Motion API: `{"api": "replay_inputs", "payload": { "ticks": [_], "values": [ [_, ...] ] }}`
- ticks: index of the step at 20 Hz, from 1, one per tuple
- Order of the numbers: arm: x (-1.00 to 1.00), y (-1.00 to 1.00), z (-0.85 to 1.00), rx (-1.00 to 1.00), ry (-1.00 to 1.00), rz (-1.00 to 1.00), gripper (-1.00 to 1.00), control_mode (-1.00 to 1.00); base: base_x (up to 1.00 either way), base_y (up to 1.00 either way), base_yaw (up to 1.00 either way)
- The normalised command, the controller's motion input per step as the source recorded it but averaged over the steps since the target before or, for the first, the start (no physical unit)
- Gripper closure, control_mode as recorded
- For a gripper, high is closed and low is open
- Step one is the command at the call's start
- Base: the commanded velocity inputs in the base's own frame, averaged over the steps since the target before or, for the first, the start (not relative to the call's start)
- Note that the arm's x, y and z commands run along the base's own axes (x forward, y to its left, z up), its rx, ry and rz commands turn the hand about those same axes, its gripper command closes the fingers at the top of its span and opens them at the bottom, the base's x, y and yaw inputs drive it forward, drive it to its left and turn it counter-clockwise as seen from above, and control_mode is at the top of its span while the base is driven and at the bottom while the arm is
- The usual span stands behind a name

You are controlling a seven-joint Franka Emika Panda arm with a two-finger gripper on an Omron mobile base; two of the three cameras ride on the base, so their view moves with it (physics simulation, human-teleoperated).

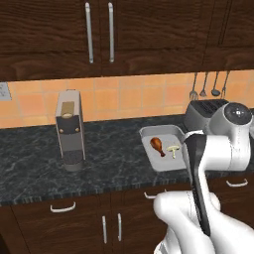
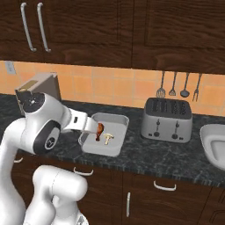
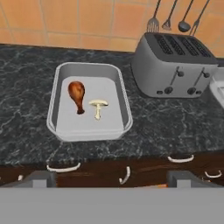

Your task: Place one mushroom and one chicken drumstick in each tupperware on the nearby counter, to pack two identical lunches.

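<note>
A shallow grey-white tupperware [image 1: 158,131] [image 2: 110,116] [image 3: 87,65] stands on the black veined counter [image 1: 109,158] [image 2: 167,154] [image 3: 26,96]. Inside it lie a reddish-brown chicken drumstick [image 1: 157,145] [image 2: 99,130] [image 3: 77,94] and, just right of it, a cream mushroom [image 1: 173,150] [image 2: 107,138] [image 3: 98,106]. My gripper [image 3: 111,179] is open and holds nothing. It hangs in front of the counter edge, back from the tupperware. A second pale rounded tupperware [image 2: 215,145] is cut off at the right edge of the right base view.
A silver toaster [image 1: 201,113] [image 2: 168,117] [image 3: 175,65] stands right of the filled tupperware. A coffee machine [image 1: 69,129] [image 2: 37,88] sits to the left. Utensils [image 1: 208,87] [image 2: 178,85] hang on the tiled wall. Dark cabinets run above and below.
</note>
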Motion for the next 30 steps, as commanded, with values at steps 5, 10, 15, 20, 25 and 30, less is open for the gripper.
{"api": "replay_inputs", "payload": {
  "ticks": [5, 10, 15, 20, 25, 30],
  "values": [
    [-0.37, 0.00, 0.22, 0.00, 0.00, -0.02, -1.00, 1.00, -0.57, -0.16, 0.00],
    [0.00, 0.00, 0.00, 0.00, 0.00, 0.00, -1.00, 1.00, -1.00, -0.53, 0.00],
    [0.00, 0.00, 0.00, 0.00, 0.00, 0.00, -1.00, 1.00, -0.94, -0.71, -0.05],
    [0.00, 0.00, 0.00, 0.00, 0.00, 0.00, -1.00, 1.00, -0.27, -1.00, 0.00],
    [0.00, 0.00, 0.00, 0.00, 0.00, 0.00, -1.00, 1.00, -0.18, -1.00, 0.00],
    [0.00, 0.00, 0.00, 0.00, 0.00, 0.00, -1.00, 1.00, -0.04, -1.00, 0.00]
  ]
}}
